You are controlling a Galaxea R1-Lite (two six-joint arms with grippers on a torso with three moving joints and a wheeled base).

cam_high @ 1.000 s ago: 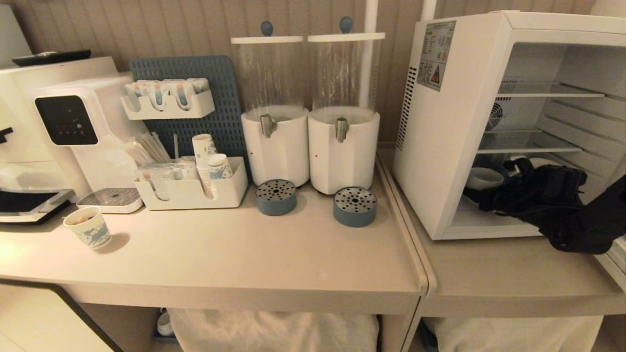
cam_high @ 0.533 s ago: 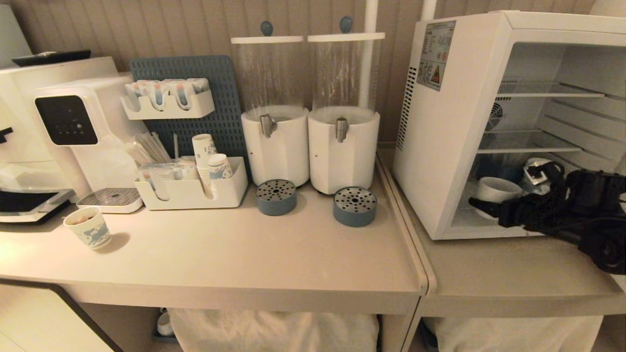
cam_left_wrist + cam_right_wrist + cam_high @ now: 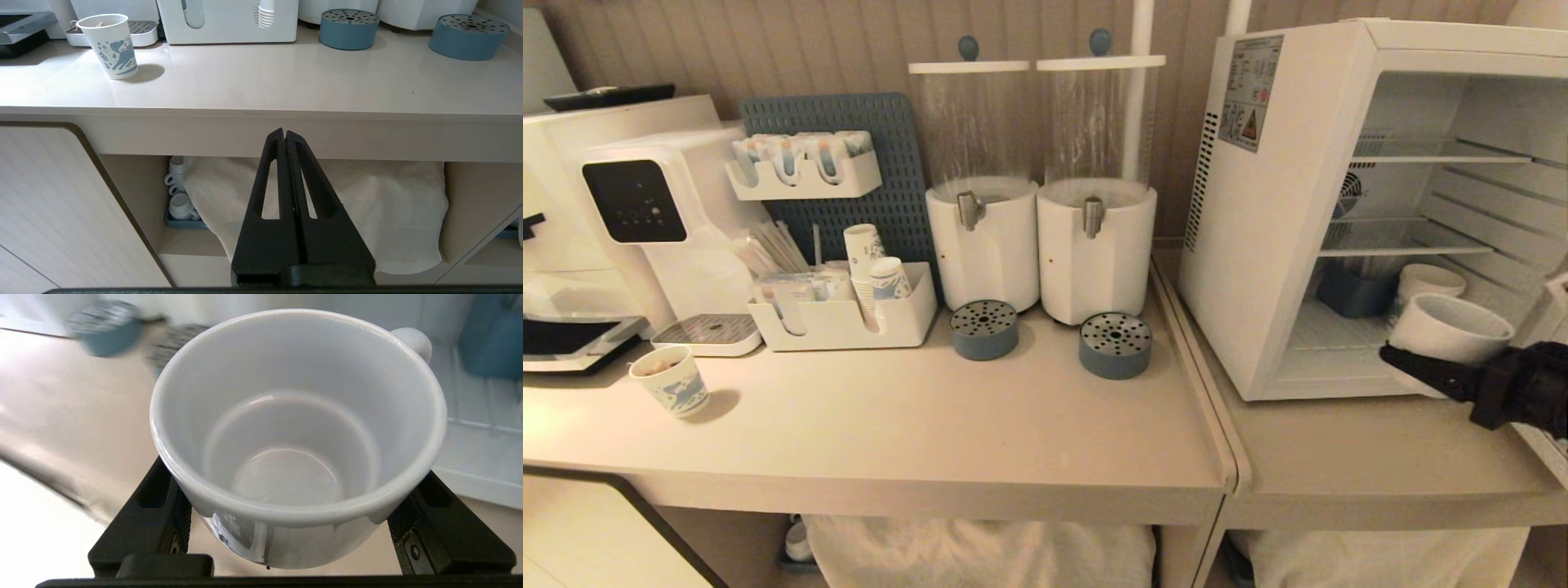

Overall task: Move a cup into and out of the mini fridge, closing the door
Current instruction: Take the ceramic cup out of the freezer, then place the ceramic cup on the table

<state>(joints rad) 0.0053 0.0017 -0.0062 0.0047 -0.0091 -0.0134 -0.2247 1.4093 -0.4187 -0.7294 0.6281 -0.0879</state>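
**Op:** At the fridge mouth, right end of the table [image 3: 1339, 457]. My right tool [image 3: 286, 535] is clamped on the cup [image 3: 1450, 331], one finger on each side of its body, and the cup hangs upright and empty just outside the mini fridge [image 3: 1274, 245], above the table's right edge. My left tool [image 3: 286, 139] is parked below the table's front edge, fingers pressed together.

**Obs:** Which step do you make it?

**Op:** The take-out leg, I judge. The cup is clear of the cabinet and not yet set down. Next call: lower it onto bare table in front of the fridge, let go, then swing the door shut. The door I cannot place for certain; only a pale strip shows at the far right.

**Obs:** Anything in the way?

**Op:** A second white cup [image 3: 1429, 282] and a blue tub [image 3: 1352, 292] sit on the fridge floor, well behind. The two blue drip trays [image 3: 1115, 345] and the drink dispensers [image 3: 1094, 245] stand toward the table's back, left of the fridge. A printed paper cup [image 3: 110, 45] is far off near the left edge. My set-down spot must stay out of the door's swing.
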